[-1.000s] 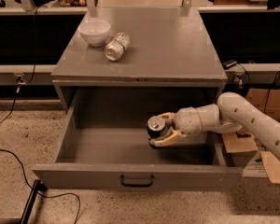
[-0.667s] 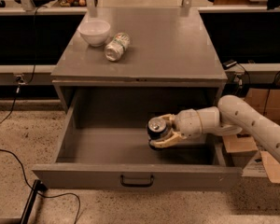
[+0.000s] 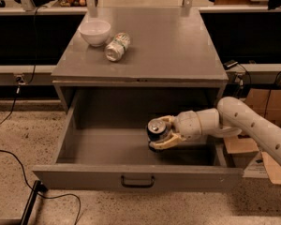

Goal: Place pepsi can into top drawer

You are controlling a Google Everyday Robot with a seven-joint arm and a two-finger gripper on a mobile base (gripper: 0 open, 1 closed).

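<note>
The jaws are opening around the pepsi can, one above and behind it and one wrapped under its lower side. The gripper sits inside the open top drawer, right of centre and near the drawer floor. The can stands nearly upright with its silver top facing up; whether its base touches the floor cannot be told. The white arm reaches in over the drawer's right wall. The drawer is pulled well out, with its dark handle at the middle of the front panel. On the desk above, a white bowl stands at the back left. Just beside it, a pale green-and-white can lies on its side. Cardboard boxes stand on the floor to the right.
</note>
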